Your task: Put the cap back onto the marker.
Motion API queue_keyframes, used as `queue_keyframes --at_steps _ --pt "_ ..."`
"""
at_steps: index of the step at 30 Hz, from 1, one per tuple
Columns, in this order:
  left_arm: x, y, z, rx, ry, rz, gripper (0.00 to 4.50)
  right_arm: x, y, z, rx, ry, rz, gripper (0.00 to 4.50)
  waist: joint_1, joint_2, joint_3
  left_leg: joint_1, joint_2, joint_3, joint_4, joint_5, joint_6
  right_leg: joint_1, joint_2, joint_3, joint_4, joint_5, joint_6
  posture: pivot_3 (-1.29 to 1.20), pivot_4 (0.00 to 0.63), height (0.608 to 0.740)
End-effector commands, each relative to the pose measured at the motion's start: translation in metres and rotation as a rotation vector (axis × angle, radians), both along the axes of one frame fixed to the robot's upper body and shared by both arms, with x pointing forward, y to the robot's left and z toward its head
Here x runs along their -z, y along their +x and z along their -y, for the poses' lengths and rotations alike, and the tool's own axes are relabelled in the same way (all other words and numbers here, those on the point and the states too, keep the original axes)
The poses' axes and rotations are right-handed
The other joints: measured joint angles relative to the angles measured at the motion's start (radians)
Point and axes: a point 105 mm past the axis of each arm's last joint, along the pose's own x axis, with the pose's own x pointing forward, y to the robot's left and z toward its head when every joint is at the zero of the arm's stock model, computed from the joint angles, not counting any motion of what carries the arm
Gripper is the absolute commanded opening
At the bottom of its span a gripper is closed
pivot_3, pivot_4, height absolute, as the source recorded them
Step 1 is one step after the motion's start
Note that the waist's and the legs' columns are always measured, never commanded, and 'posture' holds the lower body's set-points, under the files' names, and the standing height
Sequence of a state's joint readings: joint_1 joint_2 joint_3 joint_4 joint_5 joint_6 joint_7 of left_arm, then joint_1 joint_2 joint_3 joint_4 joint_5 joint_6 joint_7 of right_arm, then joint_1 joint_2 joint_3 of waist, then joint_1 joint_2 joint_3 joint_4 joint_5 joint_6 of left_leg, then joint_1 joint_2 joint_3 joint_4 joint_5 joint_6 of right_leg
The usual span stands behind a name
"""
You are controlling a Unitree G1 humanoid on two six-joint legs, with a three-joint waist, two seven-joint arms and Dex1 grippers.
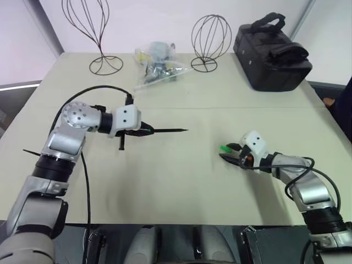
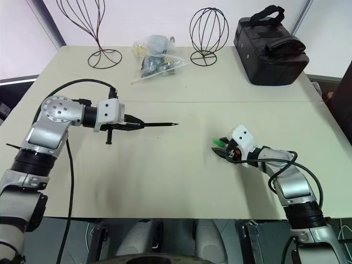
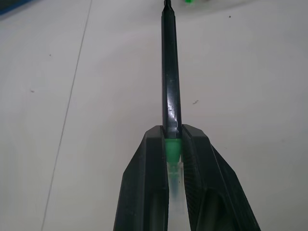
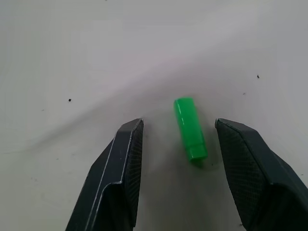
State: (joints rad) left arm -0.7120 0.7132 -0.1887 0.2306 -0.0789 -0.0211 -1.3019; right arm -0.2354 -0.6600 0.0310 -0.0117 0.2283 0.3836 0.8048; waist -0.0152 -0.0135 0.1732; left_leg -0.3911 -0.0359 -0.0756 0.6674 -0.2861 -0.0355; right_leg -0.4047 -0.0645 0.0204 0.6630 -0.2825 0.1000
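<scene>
The slim black marker (image 1: 168, 131) is held above the table, pointing toward the right arm, with my left gripper (image 1: 144, 131) shut on its rear end. In the left wrist view the marker (image 3: 170, 72) runs out from between the fingers (image 3: 144, 183), and its green band sits in the grip. The small green cap (image 4: 190, 127) lies loose on the table between the fingers of my right gripper (image 4: 179, 123), which is open and touches nothing. In the head views the cap (image 1: 225, 148) is just at the right gripper's (image 1: 227, 152) tips, well apart from the marker's tip.
At the back of the beige table (image 1: 181, 181) stand two wire stands (image 1: 103, 33) (image 1: 210, 36), a clear plastic bag of small items (image 1: 157, 65) and a black case (image 1: 272, 52) at the back right. A black cable (image 1: 88, 91) loops over the left arm.
</scene>
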Motion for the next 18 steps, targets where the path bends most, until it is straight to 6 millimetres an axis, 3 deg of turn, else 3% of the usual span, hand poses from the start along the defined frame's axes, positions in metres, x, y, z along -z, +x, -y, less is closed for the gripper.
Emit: queue_keyframes --at_steps 1,3,6,15,18 --pt "-0.016 -0.001 -0.003 -0.01 -0.025 0.049 0.0 -0.005 0.003 -0.001 -0.01 0.005 0.029 2.15 0.0 0.0 0.0 0.0 0.0 0.0 0.0 0.0 0.0 0.0 0.0 0.0 0.0 0.0 0.0 0.0 0.15 0.74" --pt "-0.016 -0.001 -0.003 -0.011 -0.024 0.048 0.0 -0.005 0.003 0.0 -0.009 0.004 0.027 1.54 0.0 0.0 0.0 0.0 0.0 0.0 0.0 0.0 0.0 0.0 0.0 0.0 0.0 0.0 0.0 0.0 0.15 0.74" --pt "-0.015 -0.001 -0.003 -0.012 -0.025 0.046 0.0 -0.003 0.002 0.001 -0.01 0.004 0.024 0.04 0.0 0.0 0.0 0.0 0.0 0.0 0.0 0.0 0.0 0.0 0.0 0.0 0.0 0.0 0.0 0.0 0.15 0.74" --pt "-0.015 0.002 0.002 0.02 -0.012 0.073 0.0 -0.007 -0.001 0.004 -0.013 -0.047 0.048 0.04 0.001 0.0 0.0 0.0 0.0 0.0 0.0 0.0 0.0 0.0 0.0 0.0 0.0 0.0 0.0 0.0 0.15 0.74" --pt "-0.01 0.004 0.007 0.059 0.009 0.091 0.0 -0.016 -0.002 0.005 -0.023 -0.164 0.124 0.04 0.004 0.0 0.0 0.0 0.0 0.0 0.0 0.0 0.0 0.0 -0.001 0.0 0.0 0.0 0.0 0.0 0.15 0.74"
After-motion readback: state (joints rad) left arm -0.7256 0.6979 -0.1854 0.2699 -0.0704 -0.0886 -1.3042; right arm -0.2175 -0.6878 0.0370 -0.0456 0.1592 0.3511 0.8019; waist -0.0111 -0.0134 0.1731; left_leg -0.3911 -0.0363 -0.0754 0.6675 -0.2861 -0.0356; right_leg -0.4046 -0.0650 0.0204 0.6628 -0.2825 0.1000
